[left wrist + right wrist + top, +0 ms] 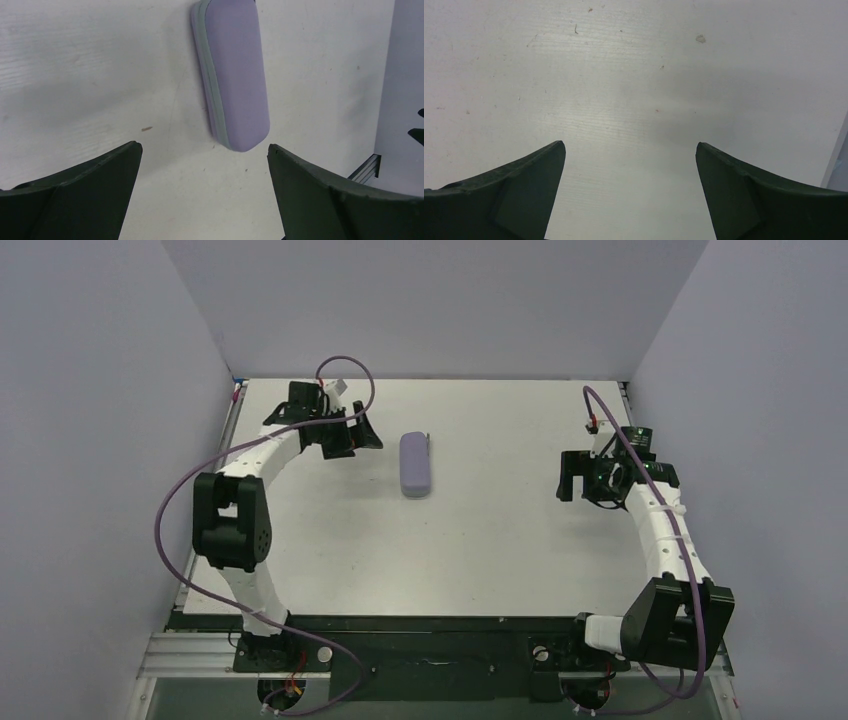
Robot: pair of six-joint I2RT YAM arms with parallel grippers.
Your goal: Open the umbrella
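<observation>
No umbrella with fabric, shaft or handle shows in any view. A flat lilac oval zipped pouch (416, 464) lies closed on the white table (480, 540) at centre back. My left gripper (366, 433) is open and empty just left of the pouch, not touching it. In the left wrist view the pouch (235, 75) lies ahead of the open left gripper (204, 150), its near end just beyond the fingertips. My right gripper (566, 480) is open and empty well to the right of the pouch. The right wrist view shows only bare table between the right gripper's (630, 147) spread fingers.
Grey walls enclose the table on the left, back and right. The table's right edge and wall (839, 160) lie near the right gripper. A metal rail (367, 169) shows at the table's right edge in the left wrist view.
</observation>
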